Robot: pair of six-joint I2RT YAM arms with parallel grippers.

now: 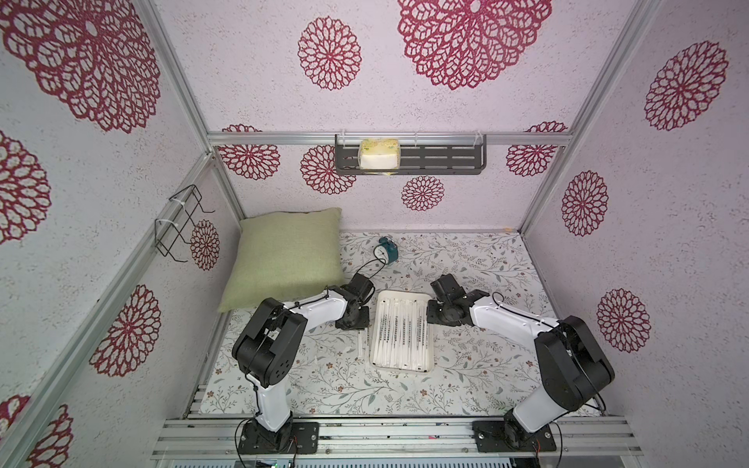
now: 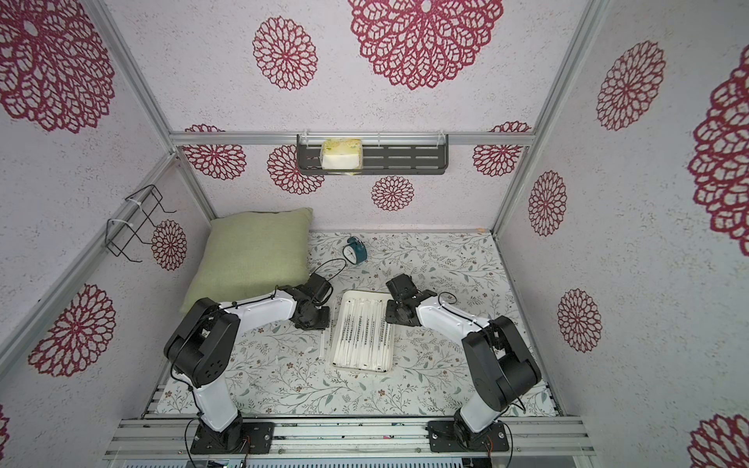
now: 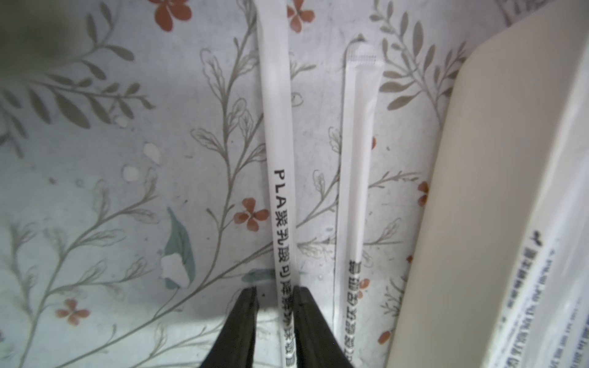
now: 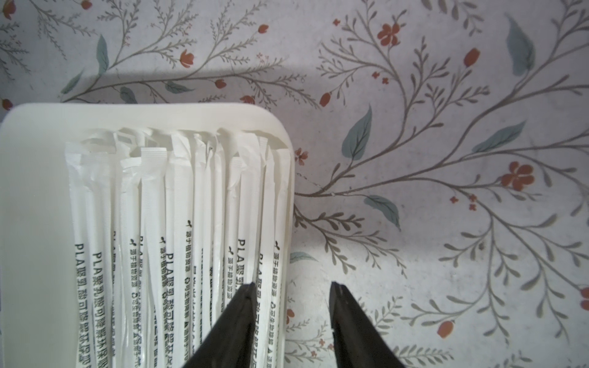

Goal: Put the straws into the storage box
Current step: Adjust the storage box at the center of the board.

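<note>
Left gripper (image 3: 274,288) jaws are set slightly apart astride one loose straw (image 3: 277,127), unclamped; second straw (image 3: 357,159) is laid beside, both at storage box's (image 1: 399,294) 9 o'clock. Right gripper (image 4: 293,283) is held apart, empty, over box's 2 o'clock rim; other straws (image 4: 178,207) are packed inside.

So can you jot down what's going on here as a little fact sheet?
Storage box: white tray, holding many straws
Loose straws: two on the table beside it
Left fingers: either side of one loose straw, not clamped
Right fingers: open, empty, over the box's edge
Also there: green cushion, teal clock
</note>
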